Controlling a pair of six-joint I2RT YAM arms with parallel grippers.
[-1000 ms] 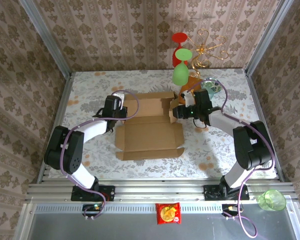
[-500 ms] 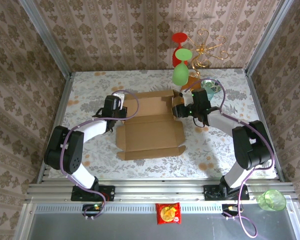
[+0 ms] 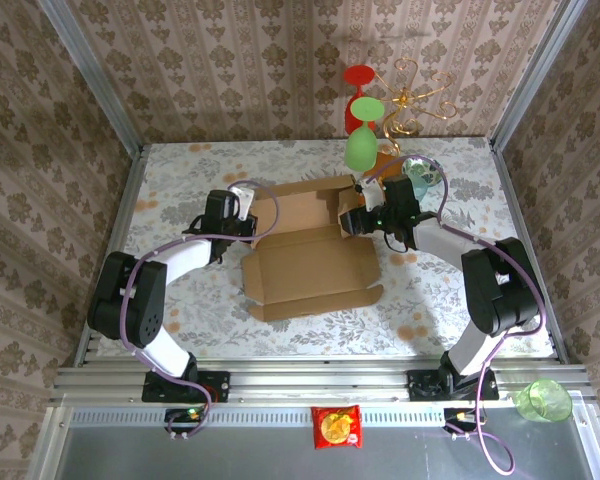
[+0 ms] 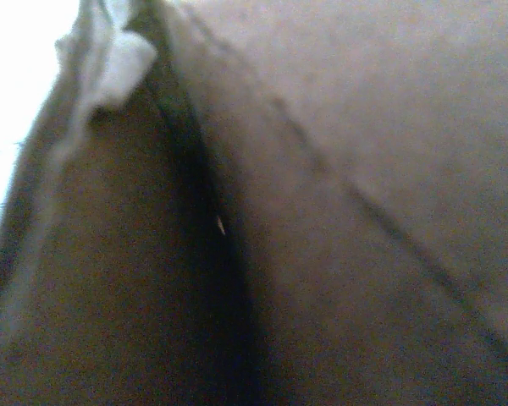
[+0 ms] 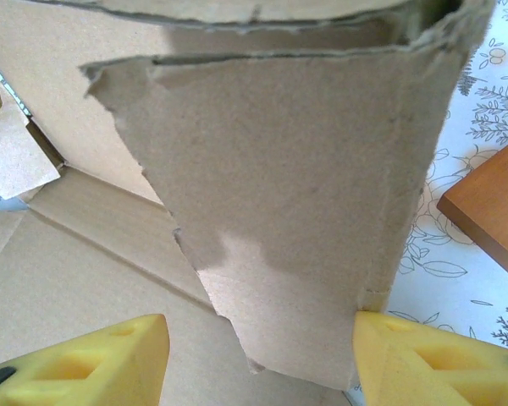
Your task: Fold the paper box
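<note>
The paper box (image 3: 305,265) lies in the middle of the table as a tan cardboard sheet, its back part and side flaps raised. My left gripper (image 3: 248,208) is at the box's back left corner and shut on the cardboard there. In the left wrist view the box's dark, blurred cardboard (image 4: 364,169) sits right against the lens. My right gripper (image 3: 352,218) (image 5: 262,355) is open at the back right corner. Its yellow fingers (image 5: 93,359) straddle a torn-edged upright flap (image 5: 288,194); the right finger touches the flap's edge.
An orange-brown wooden block (image 5: 491,203) lies on the flowered cloth just right of the flap. A gold stand holds a green cup (image 3: 360,148) and a red cup (image 3: 358,76) behind the box. A glass cup (image 3: 422,172) stands at the back right.
My right gripper has opened wider around the flap. The box has shifted slightly right, its front edge swinging right. The left gripper stays shut at the left corner.
</note>
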